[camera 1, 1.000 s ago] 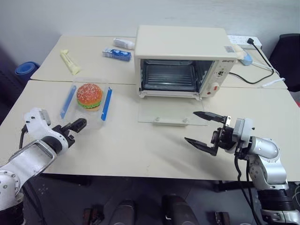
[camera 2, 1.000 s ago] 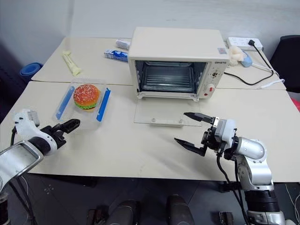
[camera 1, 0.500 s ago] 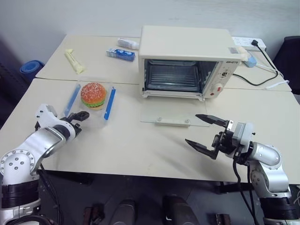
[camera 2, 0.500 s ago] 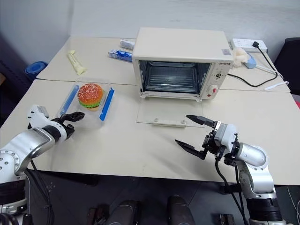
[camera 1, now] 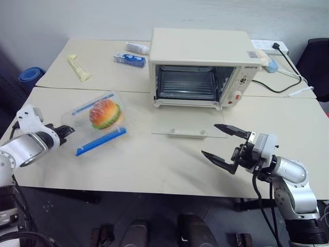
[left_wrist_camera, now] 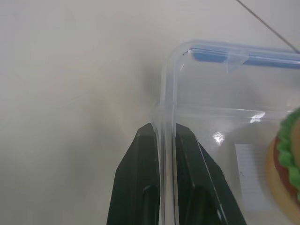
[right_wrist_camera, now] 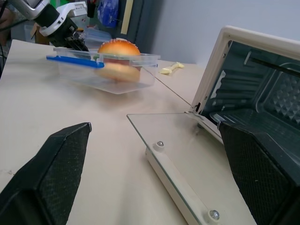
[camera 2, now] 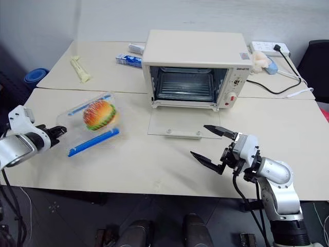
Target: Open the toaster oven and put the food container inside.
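Right gripper [camera 1: 225, 145] hovers at five o'clock over the table [camera 1: 154, 164], fingers spread wide, grasping nothing; left gripper [camera 1: 66, 131] at nine o'clock pinches the rim of the container [camera 1: 100, 122], lifted and tilted; the oven [camera 1: 203, 67] sits at twelve o'clock, glass door [camera 1: 189, 124] flat open.

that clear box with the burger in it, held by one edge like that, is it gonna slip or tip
The food container is pinched on one thin, clear wall by the left gripper, so it may pivot or sag; it already sits tilted. The glossy plastic looks smooth, so slipping seems possible. The toy hamburger lies loose inside and could slide, shifting the weight.
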Controlling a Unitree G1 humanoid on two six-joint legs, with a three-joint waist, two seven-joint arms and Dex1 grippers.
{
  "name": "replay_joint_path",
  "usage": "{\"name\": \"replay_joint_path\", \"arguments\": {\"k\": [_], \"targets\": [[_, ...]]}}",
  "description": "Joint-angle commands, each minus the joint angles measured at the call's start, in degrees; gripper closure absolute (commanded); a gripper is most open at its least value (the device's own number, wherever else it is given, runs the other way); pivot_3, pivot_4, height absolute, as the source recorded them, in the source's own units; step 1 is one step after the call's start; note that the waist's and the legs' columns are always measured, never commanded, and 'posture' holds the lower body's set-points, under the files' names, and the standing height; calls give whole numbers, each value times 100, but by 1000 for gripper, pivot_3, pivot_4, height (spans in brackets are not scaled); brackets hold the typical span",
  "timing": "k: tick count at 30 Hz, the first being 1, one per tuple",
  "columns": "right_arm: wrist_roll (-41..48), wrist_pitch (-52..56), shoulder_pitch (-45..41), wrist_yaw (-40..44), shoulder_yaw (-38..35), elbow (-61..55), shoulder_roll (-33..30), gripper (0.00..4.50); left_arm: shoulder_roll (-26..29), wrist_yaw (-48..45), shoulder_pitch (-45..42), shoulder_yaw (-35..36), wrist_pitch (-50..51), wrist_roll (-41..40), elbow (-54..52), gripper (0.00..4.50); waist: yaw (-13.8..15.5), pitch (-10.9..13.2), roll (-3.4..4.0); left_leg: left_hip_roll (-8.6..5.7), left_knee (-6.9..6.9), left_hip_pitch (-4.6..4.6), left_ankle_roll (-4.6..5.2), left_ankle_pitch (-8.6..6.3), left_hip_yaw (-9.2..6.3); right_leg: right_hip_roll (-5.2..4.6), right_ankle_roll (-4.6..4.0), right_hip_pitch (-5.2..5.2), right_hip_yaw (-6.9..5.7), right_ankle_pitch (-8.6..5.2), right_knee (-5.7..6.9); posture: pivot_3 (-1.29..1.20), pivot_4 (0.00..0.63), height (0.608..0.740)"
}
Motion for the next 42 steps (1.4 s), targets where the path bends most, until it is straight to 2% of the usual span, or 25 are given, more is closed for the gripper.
{"name": "replay_joint_path", "arguments": {"k": [1,5,9,11,14,17,23,30,36,38,40,42], "targets": [[1,-74,57,-109,-67,-197,20,0,445,-944,-620,-125,610,373,106,4438,19,1,-2,-2,0,-2,0,0,-2,-2,0,1,-2,0,-2,0,150,740],[-12,-78,297,-244,-187,-323,3,0,524,-1779,-1585,-674,1390,712,150,4438,43,1,-2,-14,-1,-6,5,-1,-12,-11,0,1,-6,0,-4,0,150,740],[0,-54,662,-385,-370,-534,-67,0,121,-2109,-2536,-1084,1953,1011,158,4438,47,2,-4,-19,-1,-9,7,-1,-14,-15,0,0,-6,0,-1,0,150,740],[-7,-54,827,-463,-477,-613,-101,0,-176,-2076,-2889,-1194,2061,1298,217,4438,34,2,-4,-19,0,-10,7,-1,-12,-14,2,1,-5,1,-2,0,150,740],[-15,-52,1288,-641,-780,-838,-124,0,-1017,-2014,-3530,-1428,2158,1652,310,4438,31,2,-5,-18,1,-7,7,-1,-10,-11,2,0,-4,1,5,0,150,740],[-37,-54,1588,-787,-896,-1052,-93,0,-1561,-1981,-4038,-1640,2501,2166,573,4438,45,6,-12,-18,6,-11,7,0,-10,-9,5,1,-5,2,5,0,150,740],[-113,-85,1987,-1091,-932,-1390,30,0,-2398,-2122,-4520,-1660,2345,3041,1018,4438,-11,6,-12,-10,0,-3,-2,5,8,0,8,-8,7,2,10,0,150,740],[-223,-137,2221,-1411,-921,-1590,180,0,-3252,-2043,-4589,-1621,1862,4024,1384,4438,46,8,-14,-14,5,-7,-4,7,4,-4,9,-7,5,2,10,0,150,740],[-301,-171,2307,-1559,-817,-1678,298,0,-3924,-2031,-4594,-1381,1644,4471,1558,4438,90,7,-15,-17,5,-5,-3,7,7,-5,10,-6,6,2,10,0,150,740],[-317,-180,2334,-1587,-803,-1691,335,0,-4006,-2017,-4557,-1324,1560,4587,1542,3733,90,8,-15,-15,4,-2,-4,7,9,-4,10,-5,7,3,11,0,150,740],[-323,-191,2361,-1608,-798,-1697,353,0,-4083,-2070,-4573,-1223,1598,4643,1497,3309,107,7,-15,-16,5,-2,-4,7,8,-4,10,-5,6,3,12,0,150,740],[-321,-207,2395,-1608,-801,-1696,358,0,-4175,-2108,-4593,-1072,1579,4659,1400,2688,110,7,-15,-16,5,-2,-4,7,8,-4,11,-5,6,3,12,0,150,740]]}}
